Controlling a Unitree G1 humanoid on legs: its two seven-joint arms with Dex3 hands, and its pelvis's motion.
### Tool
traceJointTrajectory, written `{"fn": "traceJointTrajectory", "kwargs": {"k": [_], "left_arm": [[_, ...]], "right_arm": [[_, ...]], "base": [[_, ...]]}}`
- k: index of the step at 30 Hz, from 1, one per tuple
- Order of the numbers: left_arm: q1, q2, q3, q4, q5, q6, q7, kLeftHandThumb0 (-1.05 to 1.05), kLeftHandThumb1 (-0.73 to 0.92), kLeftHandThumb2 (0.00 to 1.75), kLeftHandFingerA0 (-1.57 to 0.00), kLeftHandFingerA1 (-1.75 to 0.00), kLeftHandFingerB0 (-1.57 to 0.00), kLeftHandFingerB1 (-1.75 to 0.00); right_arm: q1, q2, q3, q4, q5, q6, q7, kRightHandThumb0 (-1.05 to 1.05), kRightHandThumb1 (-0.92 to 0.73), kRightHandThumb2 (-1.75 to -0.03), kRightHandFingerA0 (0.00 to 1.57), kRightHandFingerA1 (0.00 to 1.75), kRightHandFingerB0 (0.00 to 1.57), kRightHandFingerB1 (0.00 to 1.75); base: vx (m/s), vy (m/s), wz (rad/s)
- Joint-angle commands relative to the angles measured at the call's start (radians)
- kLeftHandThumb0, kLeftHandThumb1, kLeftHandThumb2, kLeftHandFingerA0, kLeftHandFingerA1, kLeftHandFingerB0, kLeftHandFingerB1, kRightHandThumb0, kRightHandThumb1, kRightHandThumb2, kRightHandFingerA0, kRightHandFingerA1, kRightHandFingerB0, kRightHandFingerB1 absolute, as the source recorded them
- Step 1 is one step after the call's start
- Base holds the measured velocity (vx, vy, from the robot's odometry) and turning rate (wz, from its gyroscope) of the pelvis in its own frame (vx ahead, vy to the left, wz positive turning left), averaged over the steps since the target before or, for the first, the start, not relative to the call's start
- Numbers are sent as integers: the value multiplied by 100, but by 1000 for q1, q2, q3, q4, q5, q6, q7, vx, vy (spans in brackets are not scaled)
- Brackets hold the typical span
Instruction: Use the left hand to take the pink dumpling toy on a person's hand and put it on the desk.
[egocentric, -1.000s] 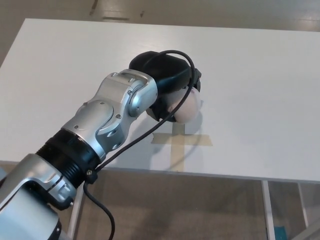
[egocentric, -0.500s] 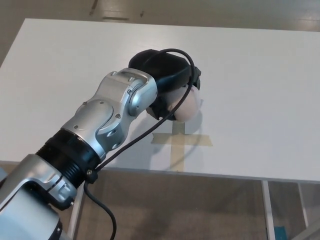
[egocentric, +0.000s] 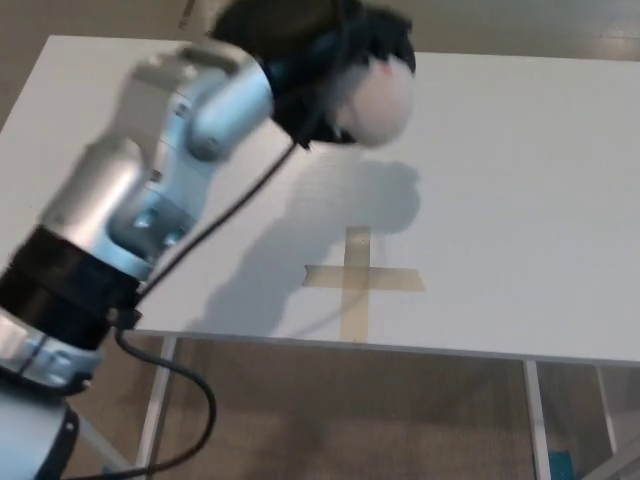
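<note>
Dumpling toy (egocentric: 378, 100), pale pink, sits clenched in the left hand (egocentric: 330, 70), lifted above the worktop (egocentric: 520, 180) near its far edge. I judge it is carried so to be set down, perhaps away from the tape cross (egocentric: 358, 278).

A white desk (egocentric: 520, 150) is seen filling most of the view. A tape cross (egocentric: 358, 278) is stuck at its 6 o'clock edge. Tan floor (egocentric: 400, 420) and white legs (egocentric: 533, 420) are visible below.
</note>
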Motion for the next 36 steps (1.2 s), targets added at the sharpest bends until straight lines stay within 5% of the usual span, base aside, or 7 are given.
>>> {"fn": "traceJointTrajectory", "kwargs": {"k": [1,10,13,14,19,26,36], "left_arm": [[1,79,118,-33,-93,-87,-6,-29,73,64,-71,-158,-74,-48],[56,183,180,69,-91,-159,7,-29,72,63,-71,-156,-83,-53],[84,204,182,110,-81,-164,18,-35,61,92,-88,-122,-74,-66],[99,216,180,139,-72,-166,23,-18,66,59,-86,-125,-90,-59],[108,241,154,279,-35,-173,49,-29,74,64,-77,-134,-64,-43],[93,231,89,486,21,-190,132,-26,72,65,-74,-141,-85,-72],[154,176,9,575,45,-195,191,-25,73,63,-73,-133,-60,-43]], "right_arm": [[7,-9,-6,3,6,10,10,-22,-68,-60,65,45,57,44],[13,-9,-5,6,-1,10,1,-19,-69,-60,68,46,57,44],[14,-7,-3,6,-3,10,0,-20,-69,-60,69,46,59,45],[14,-5,-1,6,-5,8,0,-19,-69,-60,69,47,59,45],[13,-7,-1,6,-4,7,5,-20,-69,-60,69,47,59,45],[13,-8,-1,4,-2,3,12,-19,-69,-60,68,46,58,45],[8,-5,-11,4,7,8,18,-21,-70,-60,66,46,55,43]], "base": [[0,0,0],[0,0,0],[0,0,0],[0,0,0],[0,0,0],[0,0,0],[0,0,0]]}}
